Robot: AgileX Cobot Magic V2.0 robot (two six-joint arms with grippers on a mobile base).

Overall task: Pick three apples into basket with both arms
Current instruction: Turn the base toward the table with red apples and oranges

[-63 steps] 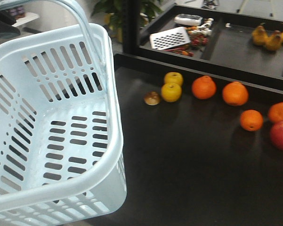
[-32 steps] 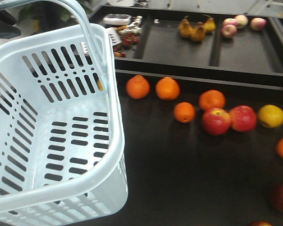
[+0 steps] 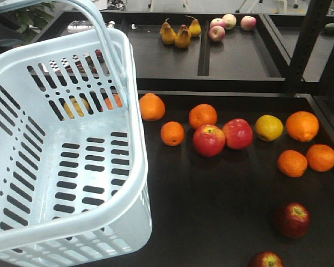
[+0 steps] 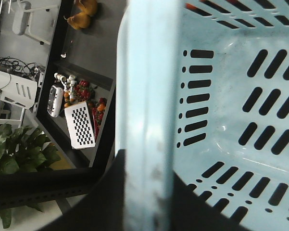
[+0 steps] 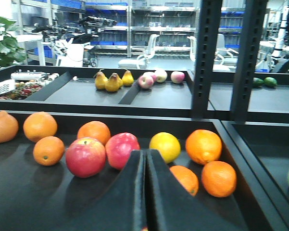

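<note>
1. A black shelf [image 3: 211,200] runs to the right. Behind it, black trays [image 3: 155,61] hold pears [image 3: 179,33] and pink apples [image 3: 229,23].
2. The basket [image 3: 134,144] fills the left of the front view. It is upright with its mouth up, and its long axis runs from near to far. Its handle [image 4: 144,96] is raised.
3. The left gripper [image 4: 148,166] is clamped on the handle, with a dark finger [image 4: 108,197] on each side. The basket's body lies to the right of these jaws.
4. The right gripper [image 5: 145,155] has its jaws pressed together and holds nothing.
5. Two dark apples [image 3: 292,219] sit at the near right of the shelf, dimples up, well apart from the basket. The right wrist view does not show them, so where they lie relative to those jaws cannot be told.
6. Two brighter red apples [image 5: 85,157] touch each other just ahead-left of the right jaws. A yellow fruit [image 5: 165,147] sits straight ahead, and oranges [image 5: 203,146] lie ahead-right and farther left. A black post [image 5: 204,53] stands beyond them.
7. Left of the left jaws are a checkered board [image 4: 81,125] and a plant [image 4: 9,159].
</note>
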